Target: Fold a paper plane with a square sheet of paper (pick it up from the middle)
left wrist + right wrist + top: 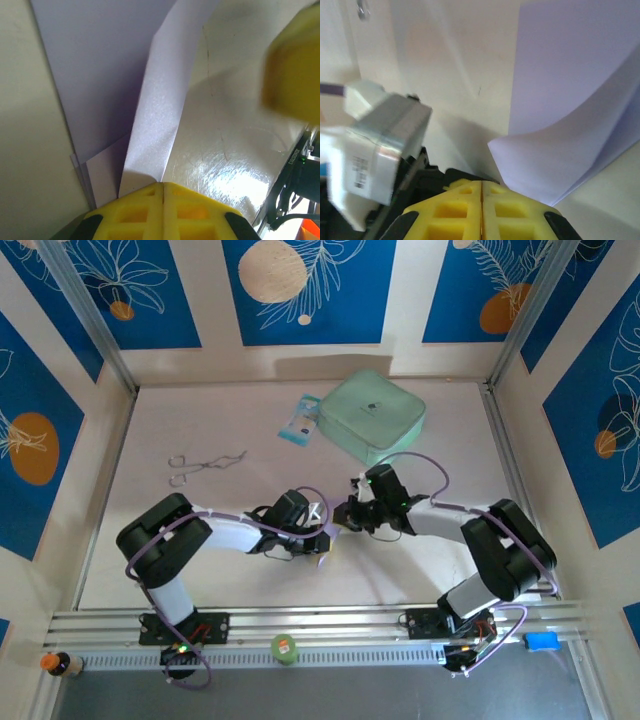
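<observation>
Centrally — folded lavender sheet (100, 75), both jaws closed.

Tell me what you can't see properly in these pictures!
Left wrist view: the lavender paper sheet is cut off by the top edge; the shut left claw hides whether it pinches it.
Left wrist view: a yellow blob, blurred.
Right wrist view: a grey block, blurred.
Top view: the blue-white packet, print too small.
</observation>
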